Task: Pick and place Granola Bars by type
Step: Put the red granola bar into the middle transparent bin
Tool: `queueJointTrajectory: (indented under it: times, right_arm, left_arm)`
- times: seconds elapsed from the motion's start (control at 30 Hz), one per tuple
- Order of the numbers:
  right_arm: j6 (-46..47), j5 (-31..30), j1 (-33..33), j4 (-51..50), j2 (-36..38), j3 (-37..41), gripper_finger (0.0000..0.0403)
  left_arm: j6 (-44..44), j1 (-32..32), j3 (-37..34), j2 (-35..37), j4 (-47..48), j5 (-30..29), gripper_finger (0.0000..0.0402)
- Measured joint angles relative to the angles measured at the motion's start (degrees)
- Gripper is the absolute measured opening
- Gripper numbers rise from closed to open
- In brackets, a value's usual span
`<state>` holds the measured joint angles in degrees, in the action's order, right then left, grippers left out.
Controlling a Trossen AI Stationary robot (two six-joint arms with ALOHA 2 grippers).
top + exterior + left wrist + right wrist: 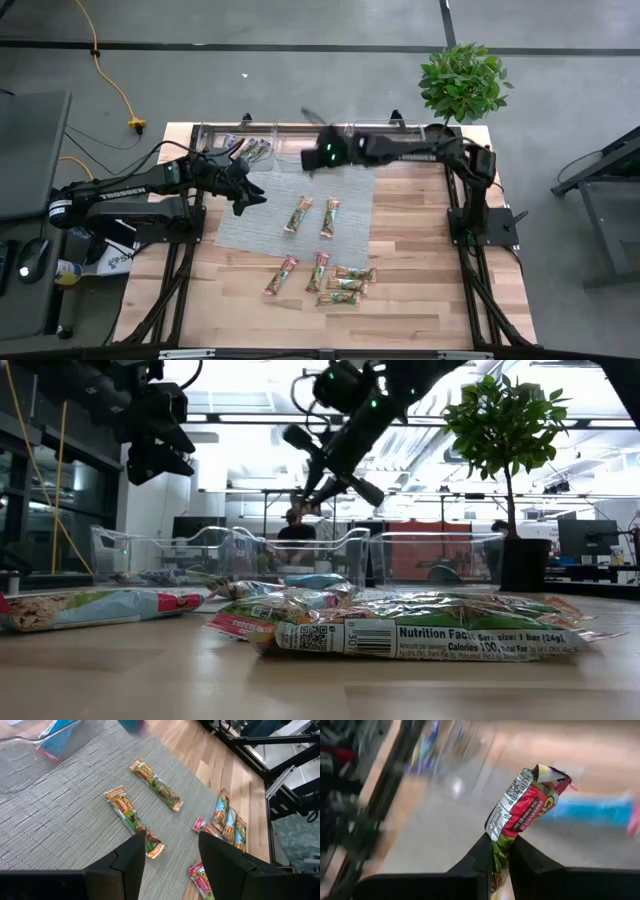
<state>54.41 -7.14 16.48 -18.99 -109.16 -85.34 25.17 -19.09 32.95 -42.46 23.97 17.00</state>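
Observation:
Granola bars lie flat in two groups. Two green-red-tan bars [299, 215] [330, 217] are on the grey mat, also in the left wrist view [131, 817] [155, 785]. Several more [340, 284] are on the bare wood toward the near edge. My left gripper [250, 195] [172, 855] hangs open above the mat's left part, holding nothing. My right gripper [308, 158] [501, 857] is raised over the mat's far edge by the clear bins, shut on a red-green bar [520, 810]. My right gripper pinches the red-green granola bar between its two fingers at one end [500, 847] of the wrapper. The rest of the bar sticks out past the fingertips [480, 857], and the bar is lifted clear of the table.
Clear plastic bins [300, 135] line the table's far edge; the left one holds bars [245, 150], and a bright blue bar [55, 737] shows there. A potted plant [462, 82] stands at the far right corner. A person [296, 530] is in the room behind.

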Motion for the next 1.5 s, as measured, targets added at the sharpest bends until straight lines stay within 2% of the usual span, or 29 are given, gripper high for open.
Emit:
queueJointTrajectory:
  times: [0.2,0.33,0.47,0.9,1.1,1.23,1.33,1.4,1.5]
  right_arm:
    - [-6.6,3.0,8.7,1.2,-0.3,0.0,0.0028]
    - [-9.1,6.7,12.0,1.2,-0.3,0.0,0.0029]
    - [-11.2,8.5,12.5,0.7,-0.3,0.0,0.0046]
    - [-19.2,9.1,12.3,2.0,-0.3,-0.1,0.0141]
    - [-26.7,17.7,10.5,12.6,-0.1,-0.1,0.0166]
    - [-32.5,28.3,7.5,19.2,1.0,-0.1,0.0172]
    - [-35.1,36.2,3.8,20.2,1.7,-0.2,0.0174]
    - [-35.8,37.5,0.9,18.3,2.0,-0.2,0.0174]
    - [-36.2,36.1,-3.7,13.4,2.5,-0.2,0.0174]
  left_arm:
    - [0.0,0.0,0.0,0.0,0.1,0.0,0.0179]
    - [0.0,0.0,0.0,0.0,0.2,0.0,0.0179]
    - [0.0,0.0,0.0,0.0,0.2,-0.1,0.0179]
    - [0.0,0.0,0.0,0.0,0.2,-0.1,0.0179]
    - [0.0,0.0,0.0,0.0,0.2,-0.1,0.0179]
    - [0.0,0.0,0.0,0.0,0.2,0.0,0.0179]
    - [0.0,0.0,0.0,0.0,0.2,0.0,0.0179]
    - [0.0,0.0,0.0,0.0,0.2,-0.1,0.0179]
    - [0.0,0.0,0.0,0.0,0.2,-0.1,0.0179]
